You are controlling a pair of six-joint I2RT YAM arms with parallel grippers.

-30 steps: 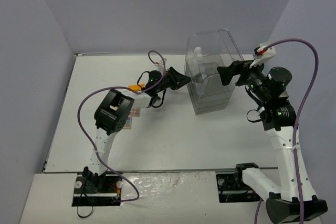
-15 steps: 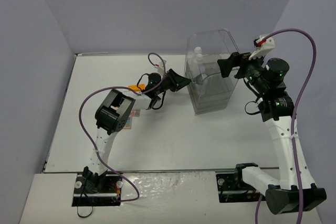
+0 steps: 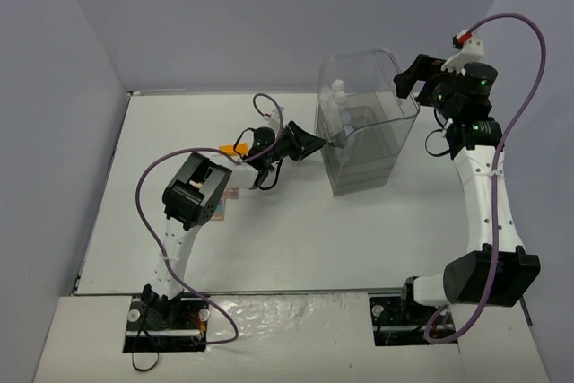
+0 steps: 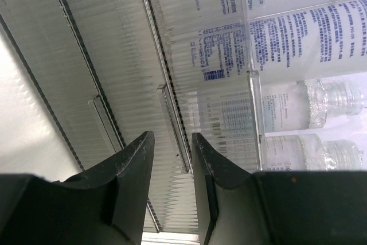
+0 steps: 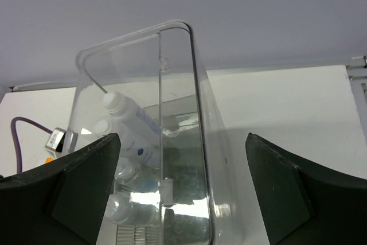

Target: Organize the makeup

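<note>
Two risks: the narrow-jawed left gripper [image 4: 172, 139] may slip off the ribbed drawer handle [image 4: 174, 125], or the tall clear plastic case [image 3: 363, 168] slides, since the wide-open right gripper [image 5: 180, 142] braces nothing.

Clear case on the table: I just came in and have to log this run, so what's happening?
The left gripper, jaws narrowly apart and empty, faces a drawer handle on the clear case. The right gripper hovers wide open by its top rim. White bottles stand inside; an orange flat case lies on the table.
</note>
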